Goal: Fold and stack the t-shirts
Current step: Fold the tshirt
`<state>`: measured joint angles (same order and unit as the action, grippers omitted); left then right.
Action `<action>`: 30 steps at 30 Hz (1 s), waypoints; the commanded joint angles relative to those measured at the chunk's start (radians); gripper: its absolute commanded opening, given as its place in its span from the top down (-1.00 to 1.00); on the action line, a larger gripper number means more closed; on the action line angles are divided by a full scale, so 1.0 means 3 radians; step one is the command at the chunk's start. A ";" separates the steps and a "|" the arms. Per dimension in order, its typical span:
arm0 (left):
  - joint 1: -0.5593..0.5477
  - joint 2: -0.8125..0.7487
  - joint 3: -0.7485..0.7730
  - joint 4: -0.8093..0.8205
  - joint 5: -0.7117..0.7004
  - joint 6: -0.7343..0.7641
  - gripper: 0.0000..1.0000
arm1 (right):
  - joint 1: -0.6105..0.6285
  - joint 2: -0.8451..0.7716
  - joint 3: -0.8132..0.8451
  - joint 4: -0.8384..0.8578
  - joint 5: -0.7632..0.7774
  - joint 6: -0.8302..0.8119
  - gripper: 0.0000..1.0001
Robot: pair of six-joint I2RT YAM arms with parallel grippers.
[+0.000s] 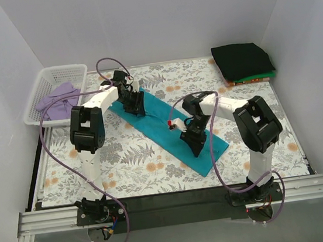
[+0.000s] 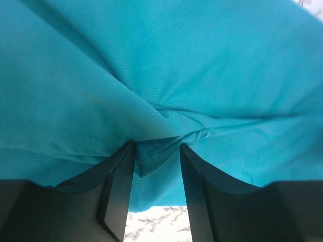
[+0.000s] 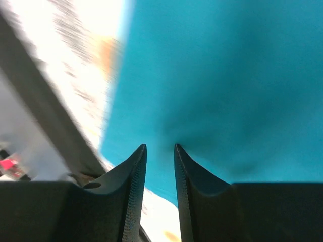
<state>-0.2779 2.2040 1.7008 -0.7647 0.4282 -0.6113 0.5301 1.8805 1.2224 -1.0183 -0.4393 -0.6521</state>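
The teal t-shirt (image 1: 162, 129) lies as a long diagonal strip on the floral cloth. My left gripper (image 1: 135, 107) is at its far left end. In the left wrist view my left gripper (image 2: 157, 146) has a puckered fold of the teal shirt (image 2: 161, 75) between its open fingers. My right gripper (image 1: 195, 145) is on the strip's near right part. In the right wrist view my right gripper (image 3: 160, 147) has its jaws narrowly apart with the teal shirt (image 3: 222, 85) at the tips; that view is blurred. The lavender shirt (image 1: 59, 101) lies in the basket. The black shirt (image 1: 242, 61) is folded at the back right.
The white lattice basket (image 1: 61, 71) stands at the back left. Green (image 1: 261, 77) and orange-red (image 1: 236, 82) edges show under the black shirt. The floral table cloth (image 1: 125, 161) covers the table. White walls close in the sides and the back.
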 commanded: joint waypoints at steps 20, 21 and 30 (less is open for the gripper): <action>0.0134 -0.1124 -0.1220 0.1091 0.0358 -0.1214 0.52 | -0.0110 -0.0143 0.0328 0.0521 -0.0116 0.0476 0.80; 0.0139 -0.1103 -0.1282 0.1107 0.0332 -0.1214 0.62 | -0.0110 -0.0122 0.0292 0.0531 -0.0075 0.0466 0.84; 0.0164 -0.0603 -0.1196 0.1179 0.0137 -0.1087 0.71 | 0.0033 0.0062 -0.0091 0.0648 -0.0514 0.0496 0.95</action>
<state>-0.2363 1.9907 1.3052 -0.4423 0.5003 -0.9535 0.5056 1.8751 1.2243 -0.8536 -0.5106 -0.5198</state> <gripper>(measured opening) 0.147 0.031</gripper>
